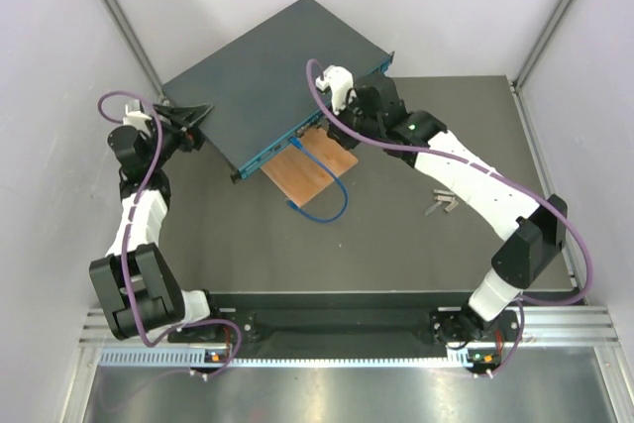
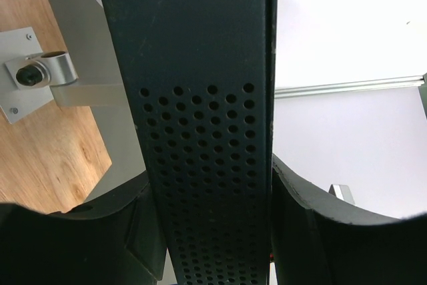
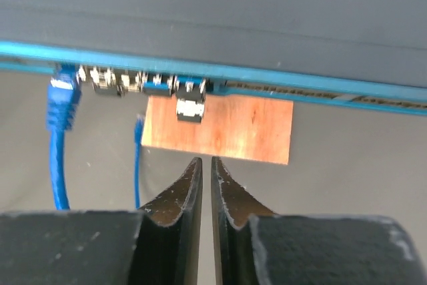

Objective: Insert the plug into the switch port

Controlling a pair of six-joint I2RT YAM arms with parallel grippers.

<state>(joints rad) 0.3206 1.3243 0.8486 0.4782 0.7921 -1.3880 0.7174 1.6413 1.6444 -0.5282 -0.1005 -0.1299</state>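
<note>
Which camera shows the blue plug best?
The right wrist view: the blue plug looks big and close at the switch, by its row of ports. The top view shows only a tiny blue bit there. The left wrist view shows no plug, just the switch's holey side.

left arm (image 1: 139, 213) and right arm (image 1: 466, 170) white-shelled with black joints, purple cables (image 1: 117, 95) looped alongside, black tapered end effector fingers (image 3: 179, 208)
</note>
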